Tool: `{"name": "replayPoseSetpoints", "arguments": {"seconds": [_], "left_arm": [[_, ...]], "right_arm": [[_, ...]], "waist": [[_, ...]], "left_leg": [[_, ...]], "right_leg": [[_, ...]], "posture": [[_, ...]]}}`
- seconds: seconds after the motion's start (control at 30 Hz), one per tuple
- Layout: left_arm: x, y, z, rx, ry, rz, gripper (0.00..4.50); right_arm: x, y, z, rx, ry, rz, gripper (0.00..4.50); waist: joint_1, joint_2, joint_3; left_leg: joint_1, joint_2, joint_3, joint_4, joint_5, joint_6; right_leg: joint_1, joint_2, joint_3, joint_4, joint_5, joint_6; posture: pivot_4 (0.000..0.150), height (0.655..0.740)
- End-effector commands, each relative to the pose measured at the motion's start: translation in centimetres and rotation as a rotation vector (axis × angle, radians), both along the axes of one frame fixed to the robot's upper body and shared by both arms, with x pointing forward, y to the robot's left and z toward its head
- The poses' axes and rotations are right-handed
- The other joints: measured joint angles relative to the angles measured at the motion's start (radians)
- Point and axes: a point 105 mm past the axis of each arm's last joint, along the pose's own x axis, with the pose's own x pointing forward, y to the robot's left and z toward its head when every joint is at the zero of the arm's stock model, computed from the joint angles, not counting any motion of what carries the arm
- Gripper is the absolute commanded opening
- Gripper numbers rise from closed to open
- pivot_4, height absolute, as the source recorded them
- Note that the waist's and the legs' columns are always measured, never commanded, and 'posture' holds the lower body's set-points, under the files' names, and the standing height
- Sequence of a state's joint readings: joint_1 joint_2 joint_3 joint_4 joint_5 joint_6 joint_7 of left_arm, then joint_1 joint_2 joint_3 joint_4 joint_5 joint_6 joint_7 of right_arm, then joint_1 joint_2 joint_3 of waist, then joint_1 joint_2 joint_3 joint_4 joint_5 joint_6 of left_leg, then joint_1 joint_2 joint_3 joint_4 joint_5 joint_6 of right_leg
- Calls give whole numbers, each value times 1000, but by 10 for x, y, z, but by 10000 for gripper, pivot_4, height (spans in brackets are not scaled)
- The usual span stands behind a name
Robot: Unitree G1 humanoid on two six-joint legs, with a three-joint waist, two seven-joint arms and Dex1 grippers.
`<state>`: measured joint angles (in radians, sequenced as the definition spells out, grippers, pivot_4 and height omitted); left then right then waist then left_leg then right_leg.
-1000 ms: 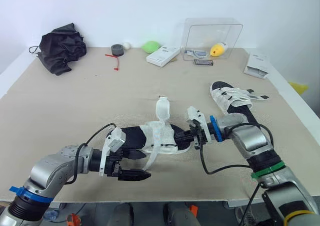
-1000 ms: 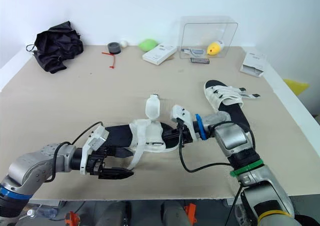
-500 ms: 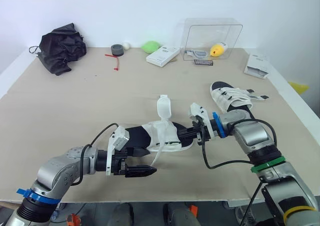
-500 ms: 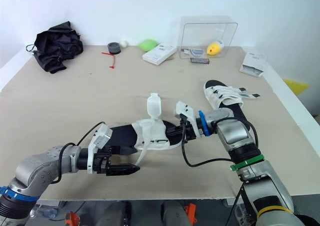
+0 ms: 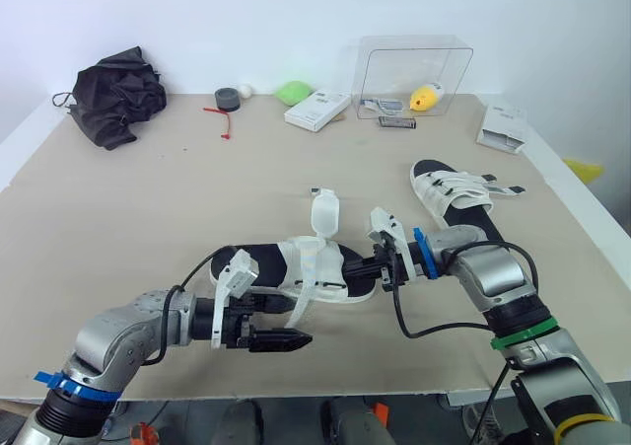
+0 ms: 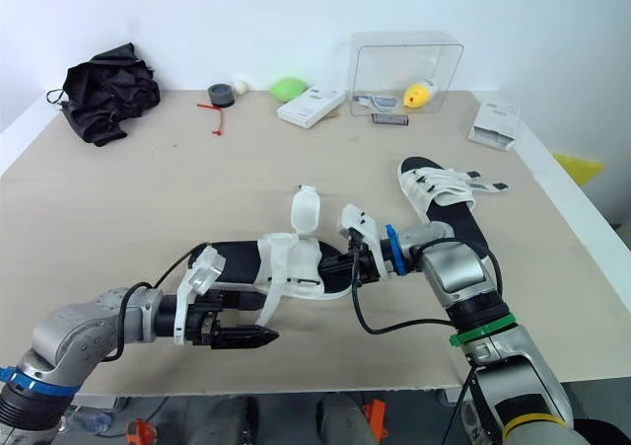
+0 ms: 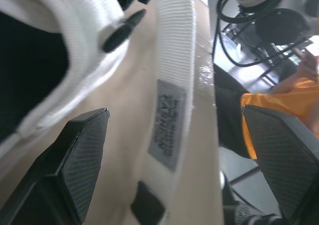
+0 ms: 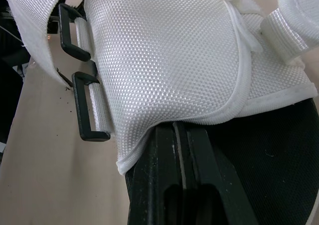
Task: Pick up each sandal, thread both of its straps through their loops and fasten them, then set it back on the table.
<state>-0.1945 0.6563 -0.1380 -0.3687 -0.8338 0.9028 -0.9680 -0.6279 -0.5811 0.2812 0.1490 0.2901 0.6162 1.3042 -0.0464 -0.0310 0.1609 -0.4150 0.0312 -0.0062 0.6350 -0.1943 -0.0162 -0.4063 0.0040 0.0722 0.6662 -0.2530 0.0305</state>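
Nudged slightly forward since a second ago, your left gripper now has the sandal's loose strap between its fingers.
Its fingers are spread wide, one on each side of that strap and clamping nothing. A grey label on the strap carries writing too blurred to read. Your right gripper is shut at the toe opening of the sandal, which sits low near the front of the table. Whether it touches the table, you cannot tell. Beyond lies the second sandal. At the far edge are a white booklet, a clear box, a white carton, a tape roll and a black cloth bundle, none in your way.
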Motion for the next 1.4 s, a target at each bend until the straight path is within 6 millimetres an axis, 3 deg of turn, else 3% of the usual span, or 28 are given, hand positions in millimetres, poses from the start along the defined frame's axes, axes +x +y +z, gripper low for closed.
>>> {"name": "replayPoseSetpoints", "arguments": {"seconds": [0.03,0.1,0.13,0.2,0.4,0.43,0.77,0.97,1.07,1.17,1.27,1.4], "left_arm": [[2,3,11,24,-60,-23,44227],[6,6,8,64,-89,-20,42059],[7,6,7,75,-100,-19,38465],[9,5,6,87,-118,-20,31153],[1,1,3,110,-118,-68,2868],[-1,0,2,112,-113,-74,398],[-3,-3,-1,111,-75,-71,398],[15,-7,56,-245,42,39,398],[35,-2,90,-434,74,122,398],[55,6,108,-542,114,207,398],[80,12,101,-530,173,332,398],[82,6,81,-474,265,329,398]], "right_arm": [[-2,-2,-7,-23,18,-1,0],[-1,-1,-8,-24,18,0,0],[-1,-1,-8,-25,18,0,0],[-1,0,-8,-23,18,2,0],[-1,0,-8,-20,16,3,0],[-1,0,-8,-20,16,3,0],[0,1,-8,-21,12,1,0],[1,2,-7,-18,10,0,0],[1,3,-7,-18,9,2,0],[1,4,-7,-18,8,3,0],[2,5,-6,-15,6,6,0],[2,7,-6,-10,3,7,0]], "waist": [[0,0,0],[0,0,0],[0,0,0],[0,0,0],[0,0,0],[0,0,0],[0,0,0],[0,-1,1],[-2,-1,0],[0,-3,1],[-2,-3,1],[-3,-3,1]], "left_leg": [[0,0,0,0,0,0],[0,0,0,0,0,0],[0,0,0,0,0,0],[0,0,0,0,0,0],[0,0,0,0,0,0],[0,0,0,0,0,0],[0,0,0,0,0,0],[0,1,0,1,0,0],[1,1,0,1,0,0],[0,1,-1,2,0,0],[1,1,0,2,0,0],[1,1,0,2,0,0]], "right_leg": [[0,0,0,0,0,0],[0,0,0,0,0,0],[0,0,0,0,0,0],[0,0,0,0,0,0],[0,0,0,0,0,0],[0,0,0,0,0,0],[0,0,0,0,0,0],[0,0,0,0,1,1],[1,2,1,1,1,1],[1,2,1,1,2,1],[1,3,2,1,3,1],[1,3,3,1,3,1]], "posture": [[1500,7400],[1500,7400],[1500,7400],[1500,7400],[1500,7400],[1500,7400],[1500,7400],[1500,7400],[1500,7400],[1500,7400],[1500,7400],[1500,7400]]}}
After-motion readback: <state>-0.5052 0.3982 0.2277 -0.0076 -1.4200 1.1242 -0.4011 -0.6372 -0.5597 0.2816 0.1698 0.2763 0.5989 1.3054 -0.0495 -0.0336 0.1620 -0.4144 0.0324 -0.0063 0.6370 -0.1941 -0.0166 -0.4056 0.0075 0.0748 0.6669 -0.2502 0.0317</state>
